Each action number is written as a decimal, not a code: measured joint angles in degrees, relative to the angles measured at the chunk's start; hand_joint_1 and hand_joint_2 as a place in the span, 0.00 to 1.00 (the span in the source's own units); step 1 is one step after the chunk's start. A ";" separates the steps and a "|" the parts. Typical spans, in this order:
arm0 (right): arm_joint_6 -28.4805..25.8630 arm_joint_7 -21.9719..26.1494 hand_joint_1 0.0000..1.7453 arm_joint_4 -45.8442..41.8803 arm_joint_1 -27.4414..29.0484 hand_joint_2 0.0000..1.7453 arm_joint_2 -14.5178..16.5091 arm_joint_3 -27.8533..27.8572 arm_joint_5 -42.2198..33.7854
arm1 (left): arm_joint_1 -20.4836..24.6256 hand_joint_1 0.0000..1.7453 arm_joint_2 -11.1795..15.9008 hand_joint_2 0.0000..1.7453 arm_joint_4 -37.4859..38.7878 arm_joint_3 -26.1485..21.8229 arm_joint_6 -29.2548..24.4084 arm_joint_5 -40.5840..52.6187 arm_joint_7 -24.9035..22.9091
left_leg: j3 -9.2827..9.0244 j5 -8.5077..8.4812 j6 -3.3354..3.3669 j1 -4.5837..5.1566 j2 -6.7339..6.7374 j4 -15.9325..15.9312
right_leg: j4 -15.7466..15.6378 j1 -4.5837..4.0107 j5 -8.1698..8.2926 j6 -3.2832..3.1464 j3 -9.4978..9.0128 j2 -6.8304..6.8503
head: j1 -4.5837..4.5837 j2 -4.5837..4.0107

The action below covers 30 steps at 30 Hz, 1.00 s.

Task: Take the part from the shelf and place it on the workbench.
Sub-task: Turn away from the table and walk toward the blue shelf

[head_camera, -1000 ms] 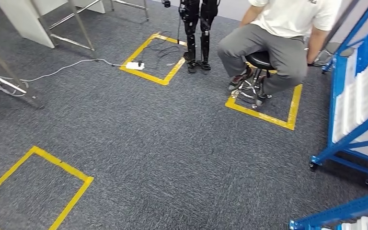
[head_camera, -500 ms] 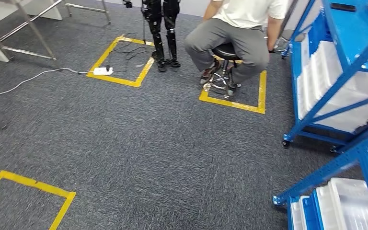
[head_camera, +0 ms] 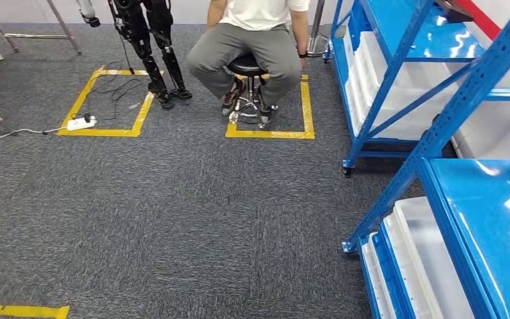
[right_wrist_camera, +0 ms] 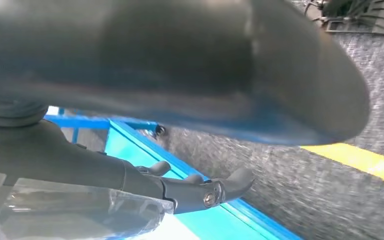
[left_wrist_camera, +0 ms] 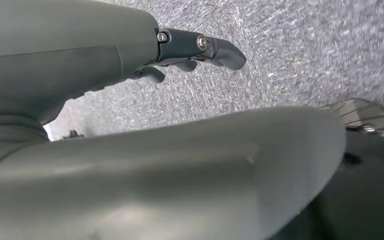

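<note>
the step in hand looks like the approach to the shelf: nothing is carried, and the robot stands on the grey carpet (head_camera: 172,219) with the blue shelf rack (head_camera: 478,193) just entering the head view at four o'clock. nearest, in the left wrist view, the left hand (left_wrist_camera: 190,52) hangs over the carpet with its dark fingers (left_wrist_camera: 220,50) loosely apart and nothing in them. in the right wrist view the right hand (right_wrist_camera: 200,190) hangs beside a blue shelf board, fingers likewise apart; a clear plastic sheet or bag (right_wrist_camera: 70,210) lies close to it, and i cannot tell whether the hand touches it, though it does not look held. in the head view, clear plastic bins (head_camera: 418,266) sit on the rack's lowest level at five o'clock. which of these holds the part cannot be made out, so the part itself is not identifiable yet; judged from the task, it should be somewhere on this rack. farther out at two o'clock stands a second blue rack (head_camera: 398,73) with white bins (head_camera: 362,80). at twelve o'clock a person (head_camera: 252,40) sits on a black stool (head_camera: 249,80) inside a yellow taped square (head_camera: 272,133), and at eleven o'clock another robot's dark legs (head_camera: 153,60) stand by a taped square with a white power strip (head_camera: 80,123). the next move likely calls for squaring up to the near rack, finding the part, then raising a hand toward it.
</note>
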<state>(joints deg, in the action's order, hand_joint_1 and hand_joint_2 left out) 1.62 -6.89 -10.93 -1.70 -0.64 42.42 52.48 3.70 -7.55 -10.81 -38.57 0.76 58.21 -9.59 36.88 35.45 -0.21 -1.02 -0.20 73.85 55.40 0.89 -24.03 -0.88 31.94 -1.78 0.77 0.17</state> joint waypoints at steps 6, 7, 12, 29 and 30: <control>0.00 -0.29 0.00 0.00 0.02 0.00 0.15 0.34 0.09 | 0.19 0.00 -0.05 0.00 0.02 -0.68 -0.23 -0.22 -0.15 | -7.15 -7.65 1.31 0.13 -3.80 -15.88 | 0.51 -0.55 0.62 0.98 0.69 -4.37 | 0.05 0.00; 0.00 -0.36 0.00 0.01 0.08 0.00 0.16 0.47 0.03 | 0.30 0.00 -0.06 0.00 0.02 -0.73 -0.26 -0.07 -0.19 | -7.06 -7.82 1.53 0.33 -3.20 -16.08 | 0.37 -0.51 0.86 1.41 1.00 -4.87 | 0.10 0.00; -0.49 -2.05 0.00 0.04 -1.16 0.00 0.34 1.43 -1.64 | 0.54 0.00 -0.21 0.00 0.02 -0.45 0.74 2.01 -0.16 | -6.97 -9.71 3.22 0.33 0.19 -17.89 | 9.07 -0.36 -3.35 1.63 6.25 0.20 | -0.23 0.00; -1.62 -8.43 0.00 0.04 -12.80 0.00 0.48 3.48 -2.27 | 1.91 0.00 -0.45 0.00 -0.02 0.79 1.23 3.79 0.21 | 0.67 -0.83 -0.56 -0.09 0.27 -0.82 | -0.09 0.49 -0.24 0.21 -0.52 0.83 | 0.46 0.00; -1.62 -8.43 0.00 0.04 -12.85 0.00 0.50 3.48 -2.27 | 1.86 0.00 -0.45 0.00 -0.01 0.79 1.24 3.78 0.21 | 1.76 -0.60 -0.44 -0.09 0.11 1.10 | -0.07 0.27 -0.17 0.12 -0.47 -0.12 | 0.46 0.00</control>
<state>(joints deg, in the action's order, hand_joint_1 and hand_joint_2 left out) 0.00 -15.32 -10.88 -14.55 -0.14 45.90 50.21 5.56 -8.00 -10.82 -37.78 2.01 61.99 -9.38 38.63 34.84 -0.65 -1.10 -0.09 74.95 55.34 1.16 -24.20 -0.76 31.47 -1.90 1.23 0.17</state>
